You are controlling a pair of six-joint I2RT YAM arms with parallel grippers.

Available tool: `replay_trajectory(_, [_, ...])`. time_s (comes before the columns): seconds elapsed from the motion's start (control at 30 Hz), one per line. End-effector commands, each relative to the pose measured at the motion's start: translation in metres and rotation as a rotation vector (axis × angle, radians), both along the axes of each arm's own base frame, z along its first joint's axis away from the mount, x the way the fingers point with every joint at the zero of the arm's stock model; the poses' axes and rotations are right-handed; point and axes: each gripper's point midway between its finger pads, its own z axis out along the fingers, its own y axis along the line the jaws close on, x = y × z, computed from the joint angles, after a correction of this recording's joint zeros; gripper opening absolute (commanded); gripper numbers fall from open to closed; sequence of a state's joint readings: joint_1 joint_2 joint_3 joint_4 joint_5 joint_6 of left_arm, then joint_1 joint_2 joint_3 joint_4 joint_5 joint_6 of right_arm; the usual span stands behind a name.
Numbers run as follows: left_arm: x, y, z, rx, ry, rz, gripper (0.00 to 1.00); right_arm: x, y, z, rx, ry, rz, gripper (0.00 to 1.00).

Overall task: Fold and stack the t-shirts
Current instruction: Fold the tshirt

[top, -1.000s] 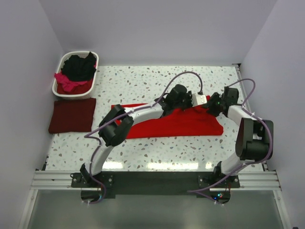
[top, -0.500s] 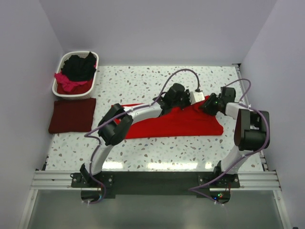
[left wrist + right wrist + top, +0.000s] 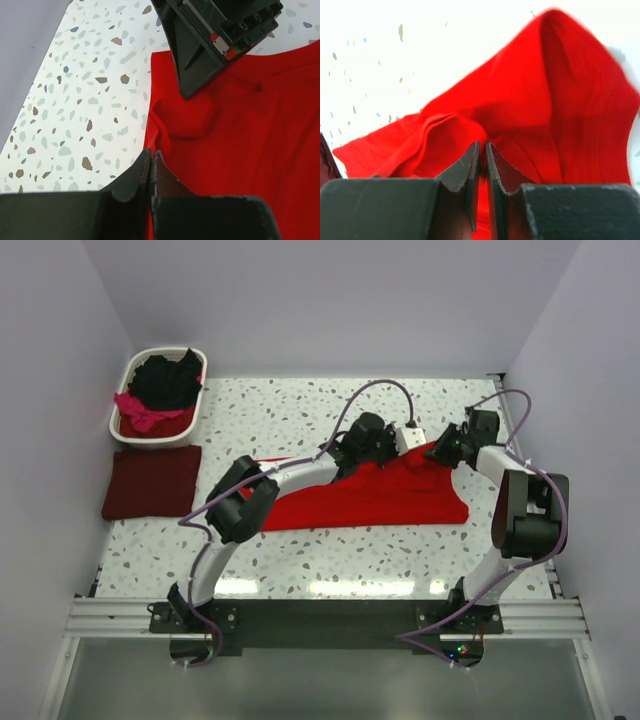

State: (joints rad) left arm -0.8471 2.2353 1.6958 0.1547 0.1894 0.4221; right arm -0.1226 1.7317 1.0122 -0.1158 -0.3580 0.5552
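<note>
R pincer (image 3: 481, 146) closed; tee (image 3: 390, 498) prob. bunched.

Spread t-shirt (image 3: 370, 502) mid-counter, folded t-shirt (image 3: 150, 482) and basket (image 3: 120, 415) at the left.
The spread t-shirt lies across the middle of the counter (image 3: 290, 410), running left to right. Both grippers meet at its far right corner: the left gripper (image 3: 151, 155) sits just left of the right gripper (image 3: 482, 147), each at the cloth's far edge. Well apart to the left, the folded t-shirt lies flat near the counter's left edge. Directly behind it, in the far left corner, stands the basket, with the heaped t-shirts (image 3: 160, 388) inside it.
</note>
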Motion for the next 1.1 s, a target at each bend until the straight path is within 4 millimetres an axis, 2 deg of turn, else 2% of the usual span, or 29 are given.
replay_trajectory(0.0, [0.007,-0.005,0.01,-0.076,0.002,0.0,0.0,0.016,-0.004,0.036,-0.059,-0.095,0.031,0.13])
replay_trajectory(0.13, [0.01,-0.003,0.013,-0.091,0.004,0.008,0.0,0.02,-0.003,0.034,-0.055,-0.089,0.053,0.1])
replay_trajectory(0.27, [0.014,0.001,0.014,-0.109,0.014,0.024,0.0,0.028,-0.002,0.036,-0.066,-0.101,0.087,0.0])
replay_trajectory(0.43, [0.024,0.011,0.018,-0.182,0.059,0.06,0.0,0.047,-0.01,0.042,-0.165,-0.15,0.132,0.0])
replay_trajectory(0.57, [0.027,0.016,0.013,-0.218,0.111,0.055,0.0,0.059,-0.014,0.037,-0.219,-0.161,0.168,0.0])
replay_trajectory(0.7, [0.027,0.017,0.005,-0.222,0.139,0.062,0.0,0.071,-0.011,0.042,-0.264,-0.188,0.218,0.0])
replay_trajectory(0.97, [0.03,0.022,-0.008,-0.229,0.189,0.089,0.0,0.08,-0.004,0.034,-0.388,-0.177,0.302,0.0])
replay_trajectory(1.07, [0.031,0.024,-0.01,-0.232,0.202,0.097,0.0,0.083,-0.004,0.039,-0.424,-0.2,0.31,0.0])
